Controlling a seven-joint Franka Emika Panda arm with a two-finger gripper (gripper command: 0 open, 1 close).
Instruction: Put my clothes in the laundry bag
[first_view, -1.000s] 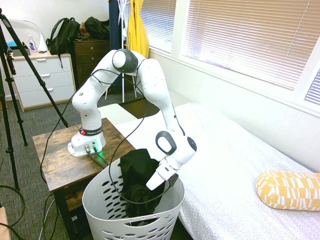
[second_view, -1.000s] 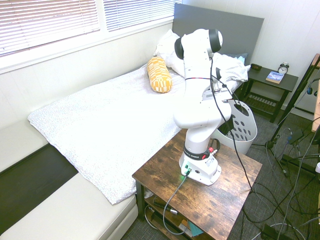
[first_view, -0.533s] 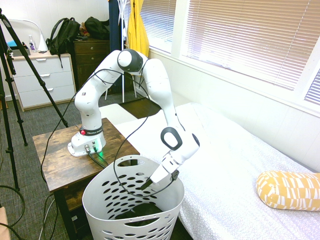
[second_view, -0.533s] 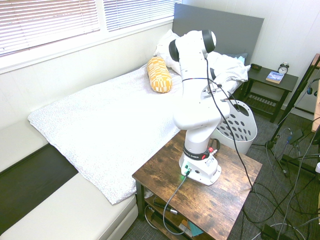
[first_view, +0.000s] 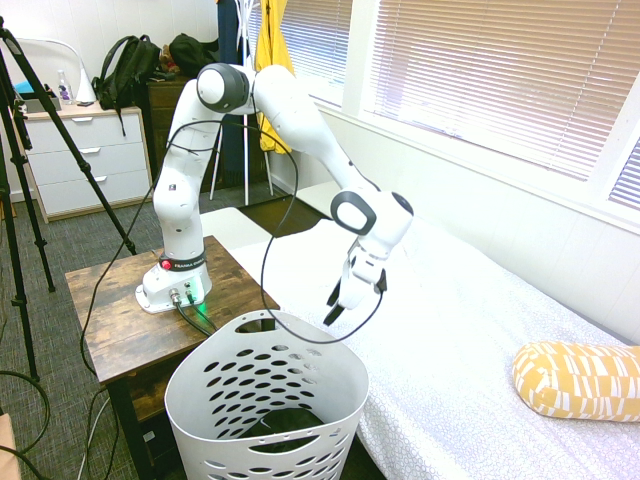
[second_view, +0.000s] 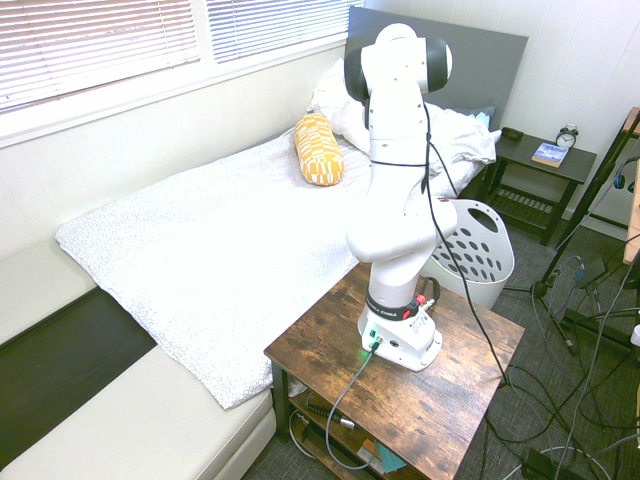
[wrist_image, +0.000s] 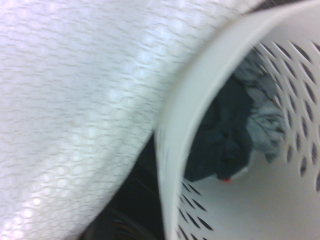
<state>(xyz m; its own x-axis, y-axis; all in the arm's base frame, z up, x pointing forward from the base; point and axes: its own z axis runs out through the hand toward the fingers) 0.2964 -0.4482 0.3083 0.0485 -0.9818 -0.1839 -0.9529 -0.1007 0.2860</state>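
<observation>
We see the end effector (first_view: 337, 309) with its 2 fingers apart and nothing between them, hanging above the far rim of the laundry basket (first_view: 262, 395), over the near edge of the bed (first_view: 470, 340). The black garment (wrist_image: 225, 132) lies crumpled on the basket floor, with a grey piece of fabric (wrist_image: 264, 119) against it; in the first exterior view only a dark patch (first_view: 283, 424) shows through the oval holes.

We judge the drop done and the arm in its retreat. If this 1 garment is all the clothes meant, the next move calls only for a clear lift away from the rim, keeping the trailing cable off the basket; nothing else dark lies on the bed.

Much is hard to read. In the second exterior view the arm's own body hides the end effector, and only part of the basket (second_view: 488, 252) shows behind it. The wrist view is blurred; a small red-and-white spot (wrist_image: 227, 177) under the cloth may be a label. We cannot tell whether the grey fabric is a separate item or the garment's inside.
</observation>
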